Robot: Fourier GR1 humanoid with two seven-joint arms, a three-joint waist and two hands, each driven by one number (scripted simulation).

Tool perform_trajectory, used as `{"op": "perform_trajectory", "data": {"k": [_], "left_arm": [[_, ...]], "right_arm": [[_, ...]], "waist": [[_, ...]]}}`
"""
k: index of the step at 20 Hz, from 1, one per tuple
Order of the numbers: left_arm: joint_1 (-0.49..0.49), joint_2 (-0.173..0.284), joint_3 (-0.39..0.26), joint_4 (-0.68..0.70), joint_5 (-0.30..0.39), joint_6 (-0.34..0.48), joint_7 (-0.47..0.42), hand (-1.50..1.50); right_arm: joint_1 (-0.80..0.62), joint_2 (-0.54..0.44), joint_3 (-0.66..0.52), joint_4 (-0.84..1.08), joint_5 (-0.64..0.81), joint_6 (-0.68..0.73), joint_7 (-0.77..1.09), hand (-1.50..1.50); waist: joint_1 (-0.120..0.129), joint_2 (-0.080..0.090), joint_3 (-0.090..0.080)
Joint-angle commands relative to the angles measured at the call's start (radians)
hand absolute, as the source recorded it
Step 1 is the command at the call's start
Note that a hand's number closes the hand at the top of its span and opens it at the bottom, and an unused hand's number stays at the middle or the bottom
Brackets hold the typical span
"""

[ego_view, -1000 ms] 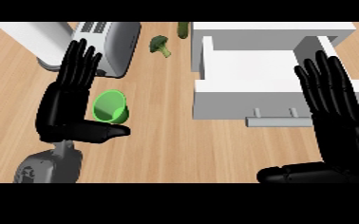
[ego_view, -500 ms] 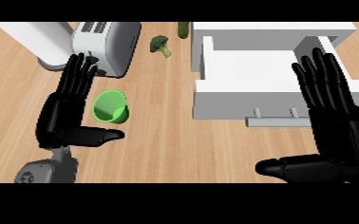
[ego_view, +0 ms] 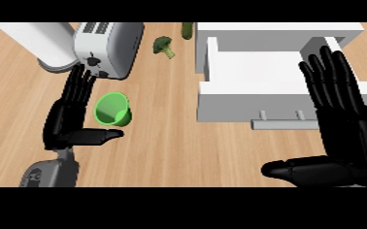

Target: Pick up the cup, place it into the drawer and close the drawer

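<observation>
1. The left hand (ego_view: 66, 121) has its fingers (ego_view: 77, 88) straight and close together, pointing up the view toward the toaster, with the thumb (ego_view: 97, 135) stuck out sideways to the right; they clasp nothing.
2. The small translucent green plastic cup (ego_view: 113, 109) stands upright on the light wooden bench (ego_view: 172, 140), its open mouth turned toward the viewer, just beside the left hand's fingers and right above the thumb. Whether the thumb touches the cup's lower edge I cannot tell.
3. The right hand (ego_view: 338, 121) shows at the view's right with its fingers (ego_view: 331, 80) straight and slightly spread, thumb (ego_view: 305, 168) stretched out to the left, gripping nothing. Its fingers overlap the right part of the drawer in the view.
4. The white open drawer (ego_view: 247, 99) stands pulled out from a white cabinet body (ego_view: 279, 31), its pale grey bar handle (ego_view: 283, 122) on the near front. The cup is outside it, well apart to the left.
5. Beyond the left hand's fingers stands a silver two-slot toaster (ego_view: 108, 48), the fingertips close to its near corner.
6. Left of the toaster is a white rounded appliance with a grey base (ego_view: 39, 43), cut off by the view's edge.
7. A green broccoli floret (ego_view: 164, 46) lies on the bench between the toaster and the drawer.
8. A dark green elongated vegetable (ego_view: 187, 30) lies past the broccoli at the top edge.
</observation>
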Motion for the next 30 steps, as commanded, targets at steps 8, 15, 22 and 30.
{"op": "perform_trajectory", "data": {"k": [8, 15, 22, 30], "left_arm": [[-0.021, 0.001, 0.011, 0.267, -0.041, -0.04, -0.198, -1.5], [-0.104, 0.046, 0.064, 0.527, -0.047, -0.078, -0.357, -1.5], [-0.228, 0.087, 0.12, 0.767, -0.036, -0.079, -0.444, -1.5], [-0.233, 0.083, 0.099, 0.825, -0.055, -0.059, -0.505, -1.5]], "right_arm": [[-0.037, -0.033, -0.033, -0.076, -0.044, 0.003, 0.115, -1.5], [-0.019, -0.038, -0.048, -0.099, -0.066, 0.013, 0.128, -1.5], [0.03, -0.029, -0.042, -0.062, -0.056, 0.048, 0.041, -1.5], [-0.005, 0.001, 0.022, -0.009, 0.011, 0.029, 0.031, -1.5]], "waist": [[-0.001, 0.0, 0.0], [-0.003, 0.0, 0.0], [-0.006, 0.001, 0.0], [-0.003, 0.001, 0.0]]}}
